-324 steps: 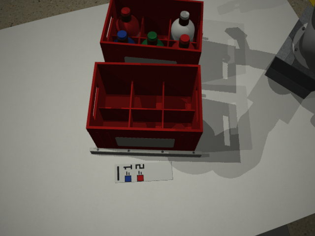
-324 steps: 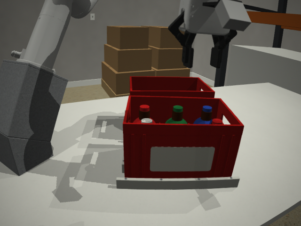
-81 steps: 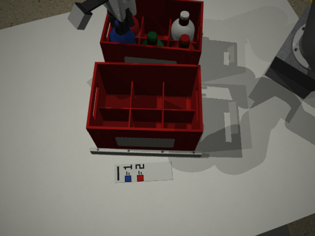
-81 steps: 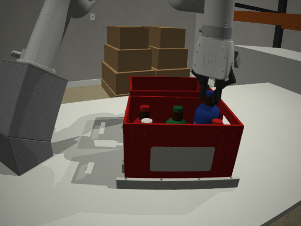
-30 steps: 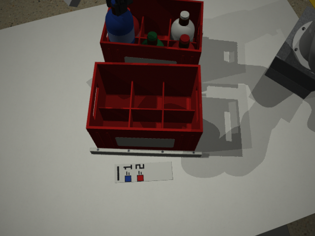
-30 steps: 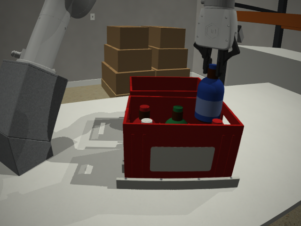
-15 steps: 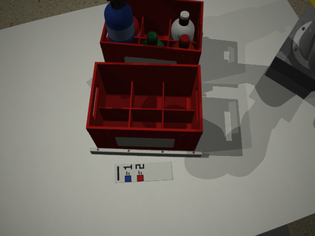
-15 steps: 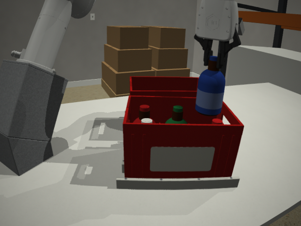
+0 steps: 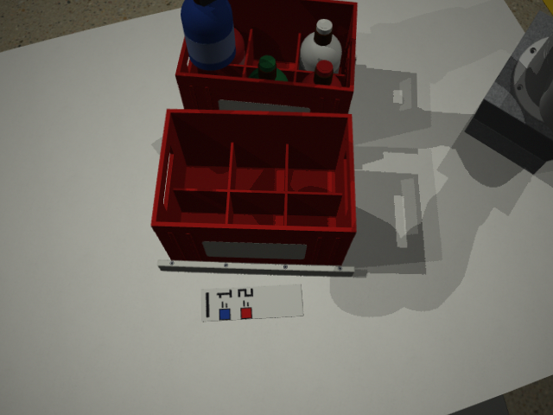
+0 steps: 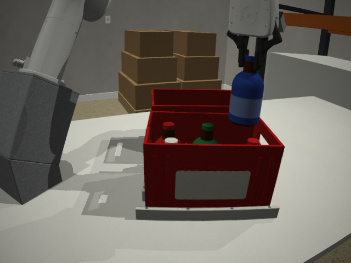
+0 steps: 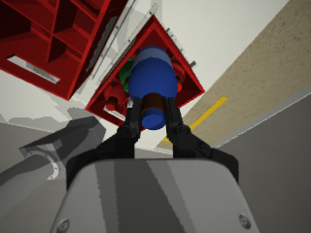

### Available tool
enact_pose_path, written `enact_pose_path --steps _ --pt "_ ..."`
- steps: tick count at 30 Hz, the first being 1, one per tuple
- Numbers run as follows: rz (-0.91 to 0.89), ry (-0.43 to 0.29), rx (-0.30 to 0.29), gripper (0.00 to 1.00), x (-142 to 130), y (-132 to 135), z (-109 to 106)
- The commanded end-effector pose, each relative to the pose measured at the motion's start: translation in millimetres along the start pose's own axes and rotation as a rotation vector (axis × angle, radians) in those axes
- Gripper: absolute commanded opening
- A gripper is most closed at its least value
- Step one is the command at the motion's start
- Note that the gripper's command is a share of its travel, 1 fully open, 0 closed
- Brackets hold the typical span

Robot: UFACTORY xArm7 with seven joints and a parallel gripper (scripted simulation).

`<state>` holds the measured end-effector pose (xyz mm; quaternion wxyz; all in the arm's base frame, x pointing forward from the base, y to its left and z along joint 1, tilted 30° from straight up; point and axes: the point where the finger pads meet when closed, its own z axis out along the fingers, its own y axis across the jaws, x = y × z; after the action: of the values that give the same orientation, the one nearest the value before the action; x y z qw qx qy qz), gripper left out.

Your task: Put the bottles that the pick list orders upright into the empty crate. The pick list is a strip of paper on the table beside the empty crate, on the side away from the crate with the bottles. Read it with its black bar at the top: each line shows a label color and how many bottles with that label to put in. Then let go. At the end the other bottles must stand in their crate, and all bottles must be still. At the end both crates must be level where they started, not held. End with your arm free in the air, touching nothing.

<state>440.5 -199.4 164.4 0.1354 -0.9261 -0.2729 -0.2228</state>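
Observation:
My gripper (image 10: 249, 66) (image 11: 153, 106) is shut on the neck of the blue bottle (image 9: 209, 40) (image 10: 246, 85) (image 11: 153, 80). The bottle hangs upright over the bottle crate (image 9: 196, 91) (image 10: 158, 181) (image 11: 191, 94), its base near rim height. In that crate stand a white bottle (image 9: 320, 51) (image 10: 171, 140), a green bottle (image 9: 267, 67) (image 10: 207, 136), one red bottle (image 9: 323, 71) (image 10: 168, 127) (image 11: 114, 92) and another red bottle (image 9: 239, 44) (image 10: 253, 141), partly hidden. The other crate (image 9: 178, 241) (image 10: 192, 97) has six empty compartments. The pick list (image 9: 276, 300) reads blue 1, red 2.
A pale rail (image 9: 254, 268) runs along the empty crate's front, and another rail (image 10: 207, 213) lies along the bottle crate's outer side. The arm's grey base block (image 9: 505, 129) (image 10: 30, 121) stands beside the crates. Cardboard boxes (image 10: 156, 68) are stacked in the background.

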Motion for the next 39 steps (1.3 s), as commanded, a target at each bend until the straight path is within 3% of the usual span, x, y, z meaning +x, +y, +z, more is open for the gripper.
enact_pose_path --steps 1,17,39 --pt "0.000 0.002 -0.006 0.00 0 2 -9" --pt "0.000 0.002 -0.006 0.00 0 2 -18" --pt "0.000 0.002 -0.006 0.00 -4 -38 -18"
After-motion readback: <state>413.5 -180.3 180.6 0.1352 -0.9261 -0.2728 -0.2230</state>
